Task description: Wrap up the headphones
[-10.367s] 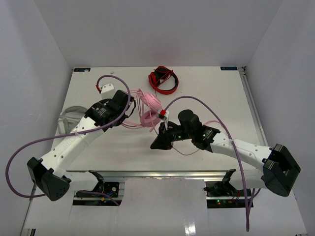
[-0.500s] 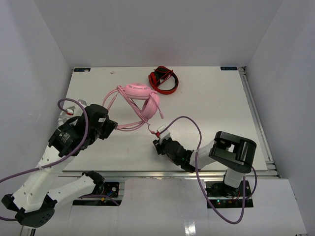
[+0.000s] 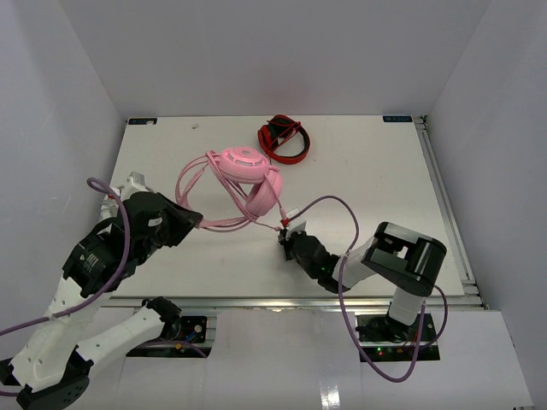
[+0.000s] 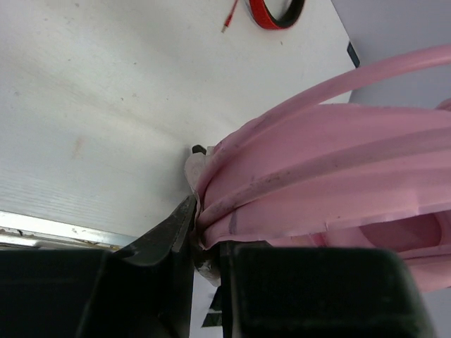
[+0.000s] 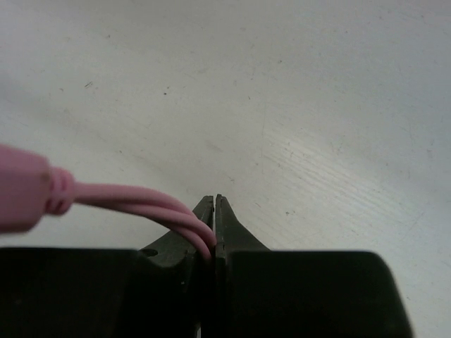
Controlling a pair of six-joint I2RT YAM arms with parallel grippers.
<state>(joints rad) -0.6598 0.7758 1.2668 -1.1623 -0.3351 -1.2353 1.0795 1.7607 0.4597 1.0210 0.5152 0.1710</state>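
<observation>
The pale pink headphones [image 3: 248, 171] hang in the air from my left gripper, ear cups stacked, with the thin pink cable [image 3: 224, 224] looped to their left and front. My left gripper [image 3: 195, 221] is shut on their headband, which fills the left wrist view. My right gripper [image 3: 285, 236] is low near the table's front middle, shut on a doubled strand of pink cable [image 5: 141, 201] near its thicker end piece [image 5: 28, 197].
Red-and-black headphones [image 3: 284, 139] lie at the back centre, also in the left wrist view [image 4: 275, 10]. The table's right edge rail [image 3: 444, 205] runs along the right. Purple robot cables arc over both arms.
The left arm has moved up with the headphones. The right gripper has moved down with the cable. The headphones shifted slightly right.
</observation>
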